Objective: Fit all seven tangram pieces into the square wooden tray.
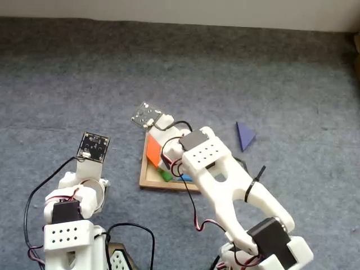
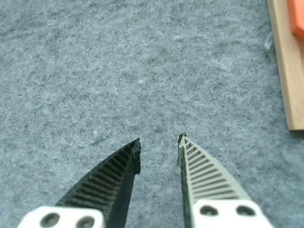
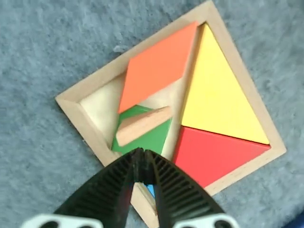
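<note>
Overlapping the tray [image 3: 95, 81], the right claw [image 3: 141, 159] mostly hides a blue piece [image 3: 150, 190].

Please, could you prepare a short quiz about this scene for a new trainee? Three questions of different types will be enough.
1. True or false: the left end effector is open above bare carpet.
2. The triangle lying outside the tray is: A yellow, B purple, C red.
3. Fill in: the parallelogram in the tray is ____.
Key: 1 true; 2 B; 3 orange.
</note>
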Tool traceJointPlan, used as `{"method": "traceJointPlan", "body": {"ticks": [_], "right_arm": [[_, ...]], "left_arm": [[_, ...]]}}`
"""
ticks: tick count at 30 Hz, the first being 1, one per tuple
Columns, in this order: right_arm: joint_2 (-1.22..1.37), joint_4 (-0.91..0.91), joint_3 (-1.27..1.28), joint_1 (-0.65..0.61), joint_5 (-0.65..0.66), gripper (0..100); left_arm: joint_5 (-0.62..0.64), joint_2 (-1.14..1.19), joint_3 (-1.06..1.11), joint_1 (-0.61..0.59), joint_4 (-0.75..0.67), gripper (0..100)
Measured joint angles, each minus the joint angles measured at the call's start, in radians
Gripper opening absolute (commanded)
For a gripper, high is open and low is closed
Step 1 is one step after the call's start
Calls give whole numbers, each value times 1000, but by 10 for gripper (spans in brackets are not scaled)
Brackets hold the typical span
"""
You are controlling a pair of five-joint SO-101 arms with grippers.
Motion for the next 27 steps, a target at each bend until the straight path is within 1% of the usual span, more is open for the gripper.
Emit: {"method": "traceJointPlan", "body": {"ticks": [3,6,11,20,27], "right_arm": [[9,-9,0,-37,0,15],[9,-60,0,-57,0,15],[9,-98,0,-58,0,15],[9,-100,2,-58,0,15],[9,-118,55,-61,0,15]], "left_arm": [[0,0,0,0,0,148],[0,0,0,0,0,148],[0,0,0,0,0,148],[0,0,0,0,0,148],[0,0,0,0,0,148]]}}
